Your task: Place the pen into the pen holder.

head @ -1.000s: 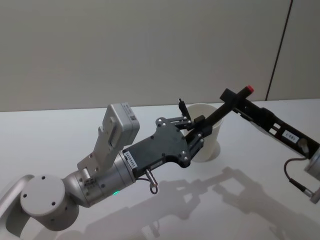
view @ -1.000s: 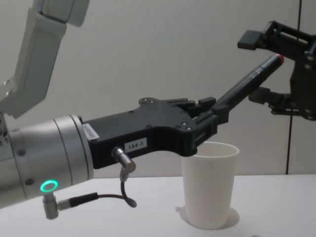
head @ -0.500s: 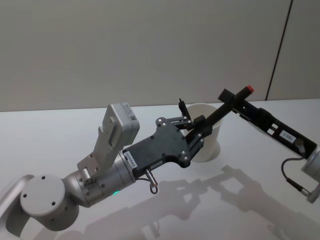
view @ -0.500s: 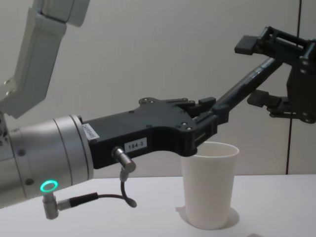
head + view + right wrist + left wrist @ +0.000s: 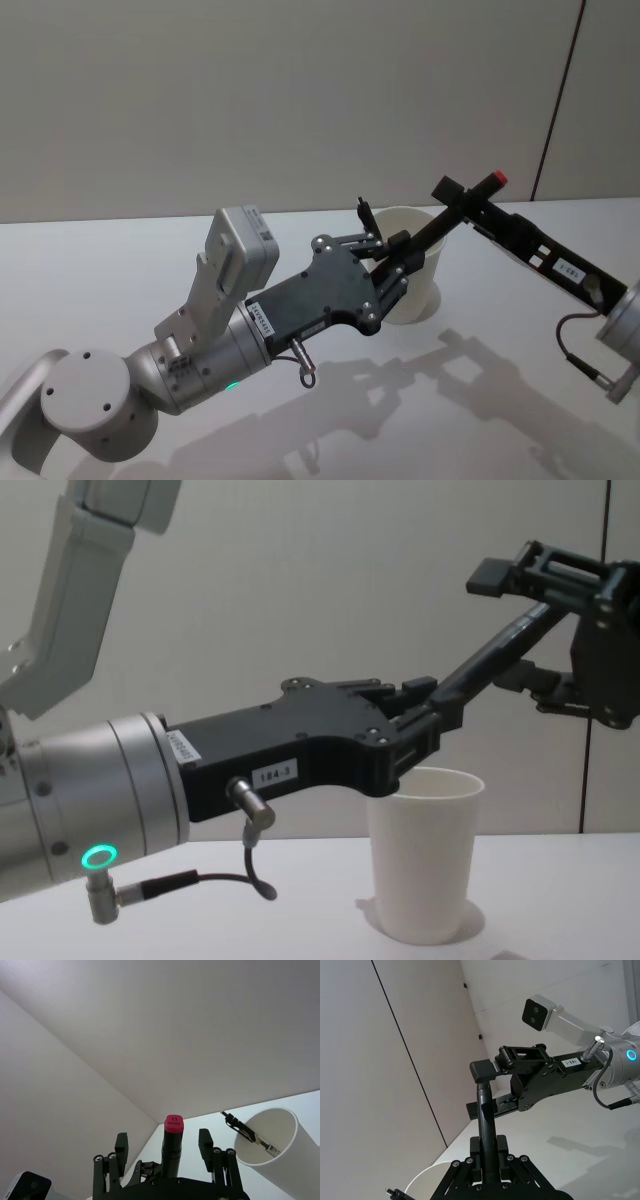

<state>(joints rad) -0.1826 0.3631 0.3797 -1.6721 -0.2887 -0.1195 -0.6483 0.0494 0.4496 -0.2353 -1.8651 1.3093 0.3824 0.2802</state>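
Here the pen (image 5: 452, 217) slants up rightward above the pen holder (image 5: 418, 285).

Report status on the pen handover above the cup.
Left gripper shut on pen, above the white cup. Right gripper open, fingers either side of the pen's red-capped end. Nothing blocking the cup mouth.

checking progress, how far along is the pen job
Done: the left gripper has the pen lifted above the cup. In hand: the right gripper has its open fingers on either side of the pen's red end, not yet closed. Left: the pen going into the cup.
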